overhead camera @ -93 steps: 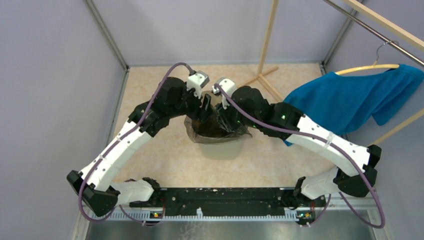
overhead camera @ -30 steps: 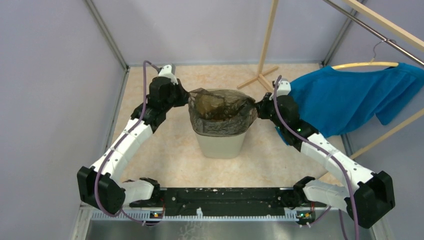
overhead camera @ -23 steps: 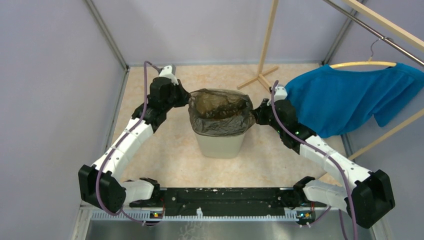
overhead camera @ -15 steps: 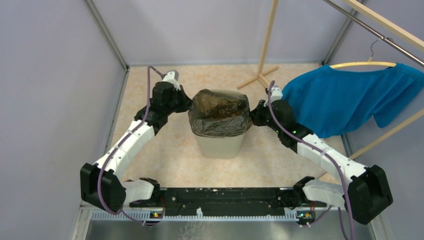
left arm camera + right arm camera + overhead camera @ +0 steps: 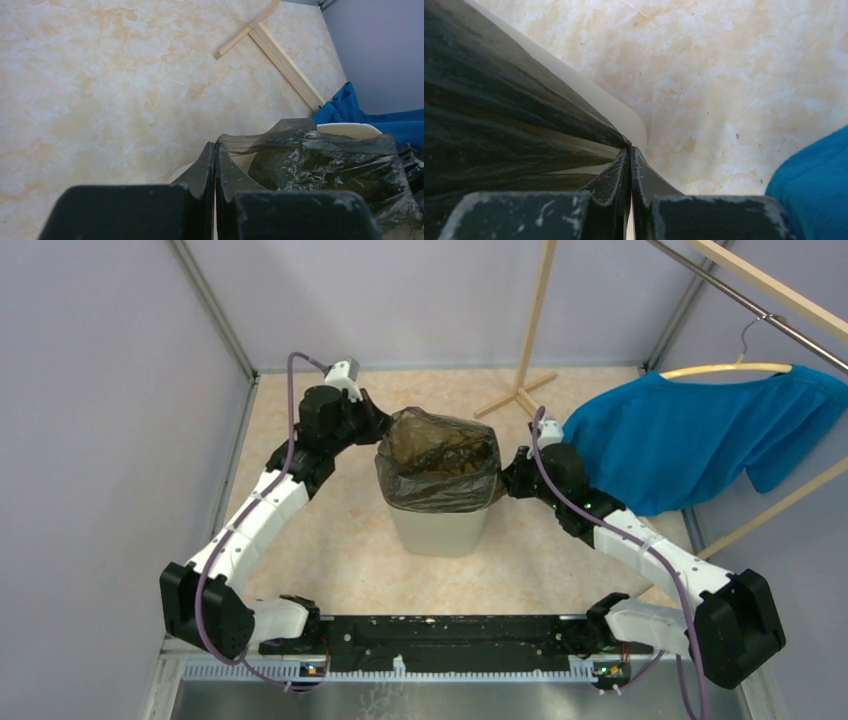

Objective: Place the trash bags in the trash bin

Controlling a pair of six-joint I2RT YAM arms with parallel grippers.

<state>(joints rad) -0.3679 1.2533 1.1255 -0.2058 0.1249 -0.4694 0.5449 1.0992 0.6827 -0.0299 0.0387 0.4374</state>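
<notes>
We find the left gripper (image 5: 378,432) and right gripper (image 5: 507,476) closer in than a second ago, so the bag (image 5: 438,462) slackens and stays open over the bin (image 5: 440,532), hem outside its rim. We judge it nearly seated. Both grippers pinch the bag's film, seen in the wrist views. The top view shows the drape.

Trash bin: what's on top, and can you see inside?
The trash bag is stretched over the rim of the trash bin, draping its upper sides, pinched by the left end effector and right end effector. The interior is visible through the bag's open mouth.
</notes>
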